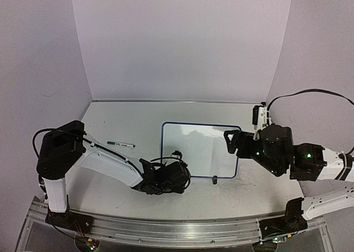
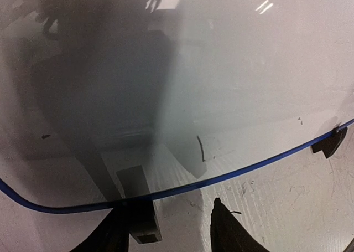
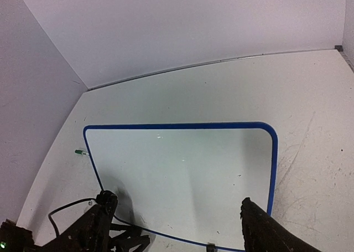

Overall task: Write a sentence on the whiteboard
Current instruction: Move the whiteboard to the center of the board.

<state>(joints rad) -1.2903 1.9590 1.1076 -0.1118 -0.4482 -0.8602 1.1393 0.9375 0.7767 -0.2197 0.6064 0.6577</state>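
Left claw (image 2: 168, 210) and right claw (image 3: 176, 199) gape; left wrist alone shows whiteboard's (image 2: 249, 86) dark stroke (image 2: 200, 148).

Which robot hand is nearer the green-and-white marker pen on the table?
The left hand, at the blue-framed whiteboard's near edge; the right hand is by its right side.

This is looking like a robotics lab cell: plain white panels (image 1: 182, 41) are enclosing a scuffed white worktop (image 1: 116, 124), with the cabled left arm (image 1: 105, 163) and right arm (image 1: 326, 169) standing on a near aluminium rail (image 1: 182, 230).
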